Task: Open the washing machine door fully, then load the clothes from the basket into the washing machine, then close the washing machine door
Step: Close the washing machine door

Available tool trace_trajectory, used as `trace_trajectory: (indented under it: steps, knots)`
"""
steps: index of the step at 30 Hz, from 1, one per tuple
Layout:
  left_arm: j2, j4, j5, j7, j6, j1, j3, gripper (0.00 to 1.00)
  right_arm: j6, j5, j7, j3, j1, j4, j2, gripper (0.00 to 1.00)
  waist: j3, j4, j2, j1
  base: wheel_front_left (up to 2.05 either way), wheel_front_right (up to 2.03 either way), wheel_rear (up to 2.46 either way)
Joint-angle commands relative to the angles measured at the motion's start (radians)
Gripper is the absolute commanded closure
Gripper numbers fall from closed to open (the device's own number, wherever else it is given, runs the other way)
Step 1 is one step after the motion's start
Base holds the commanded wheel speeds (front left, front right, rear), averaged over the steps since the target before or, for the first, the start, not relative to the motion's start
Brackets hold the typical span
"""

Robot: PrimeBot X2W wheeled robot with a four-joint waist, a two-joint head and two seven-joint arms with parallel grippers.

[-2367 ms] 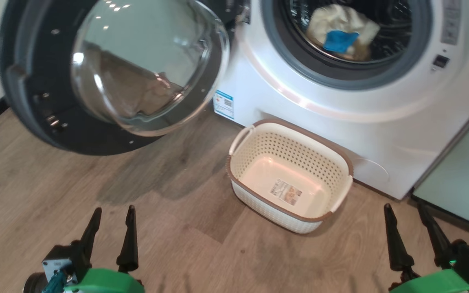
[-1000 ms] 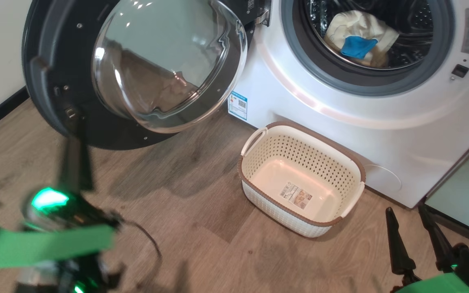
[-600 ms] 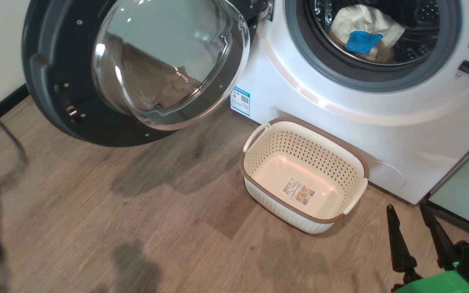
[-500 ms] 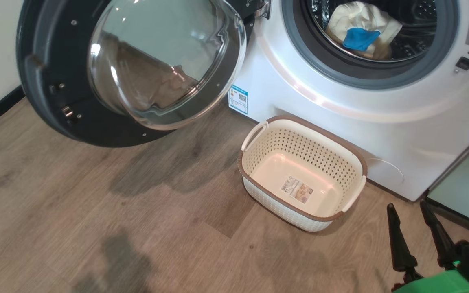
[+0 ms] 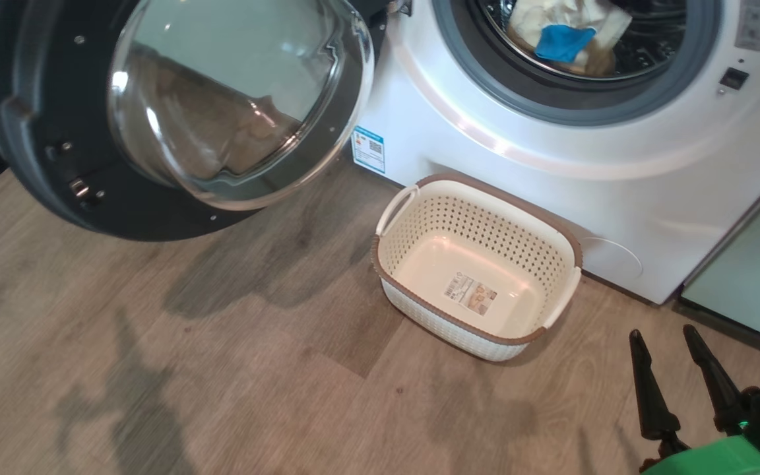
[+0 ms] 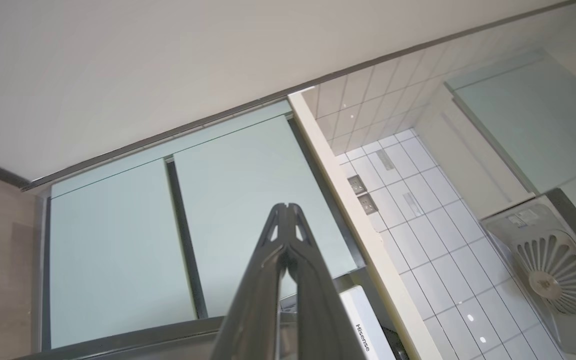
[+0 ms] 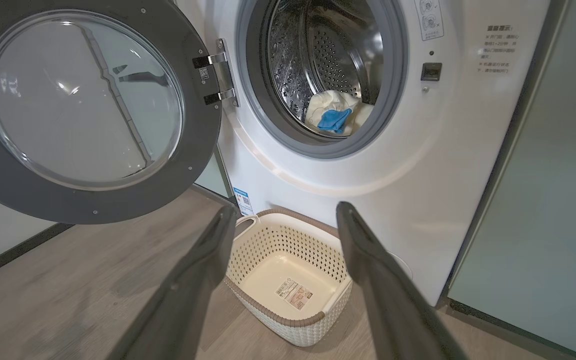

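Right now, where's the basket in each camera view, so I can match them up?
Head view: basket right of centre on the floor, by the washer front.
Right wrist view: low centre, framed between the open right gripper fingers.
Left wrist view: faces green cabinets and a tiled wall instead.
Shared landmark: the blue sticker up-left of the basket, in head and right wrist views.

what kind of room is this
Probably a home kitchen with a laundry corner: a front-loading washing machine built in beside pale green cabinet panels, a white tiled wall with sockets, and a basket on the wood-look floor.
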Motion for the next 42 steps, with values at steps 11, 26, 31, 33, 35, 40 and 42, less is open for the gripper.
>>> trace_trajectory:
  steps: [11, 26, 31, 33, 35, 40, 42]
  knots:
    - [0.11, 0.249, -0.058, 0.067, -0.039, -0.022, 0.085, 1.0, -0.003, 0.009, 0.018, 0.023, -0.053, -0.049, -0.042, 0.0, 0.033, -0.048, 0.0, -0.0001, 0.0, 0.0, 0.0]
    - [0.106, 0.331, -0.044, 0.186, -0.067, -0.021, 0.017, 1.0, -0.003, 0.012, 0.042, 0.019, -0.067, -0.084, -0.066, 0.0, 0.086, -0.072, 0.0, -0.0001, 0.0, 0.0, 0.0]
    - [0.094, 0.347, -0.04, 0.187, -0.076, -0.027, 0.009, 1.0, -0.003, 0.013, 0.046, 0.018, -0.075, -0.09, -0.07, 0.0, 0.101, -0.079, 0.0, -0.0001, 0.0, 0.0, 0.0]
    - [0.092, 0.354, -0.039, 0.187, -0.077, -0.028, 0.008, 1.0, -0.003, 0.013, 0.047, 0.017, -0.077, -0.092, -0.072, 0.0, 0.106, -0.082, 0.0, -0.0001, 0.0, 0.0, 0.0]
    - [0.091, 0.36, -0.038, 0.185, -0.079, -0.03, 0.007, 1.0, -0.003, 0.014, 0.047, 0.016, -0.079, -0.092, -0.073, 0.0, 0.11, -0.084, 0.0, -0.0001, 0.0, 0.0, 0.0]
    - [0.089, 0.37, -0.034, 0.181, -0.082, -0.034, 0.006, 1.0, -0.003, 0.014, 0.048, 0.014, -0.083, -0.094, -0.075, 0.0, 0.119, -0.088, 0.0, -0.0001, 0.0, 0.0, 0.0]
    - [0.088, 0.375, -0.032, 0.18, -0.083, -0.036, 0.004, 1.0, -0.003, 0.014, 0.049, 0.015, -0.084, -0.094, -0.076, 0.0, 0.122, -0.089, 0.0, -0.0001, 0.0, 0.0, 0.0]
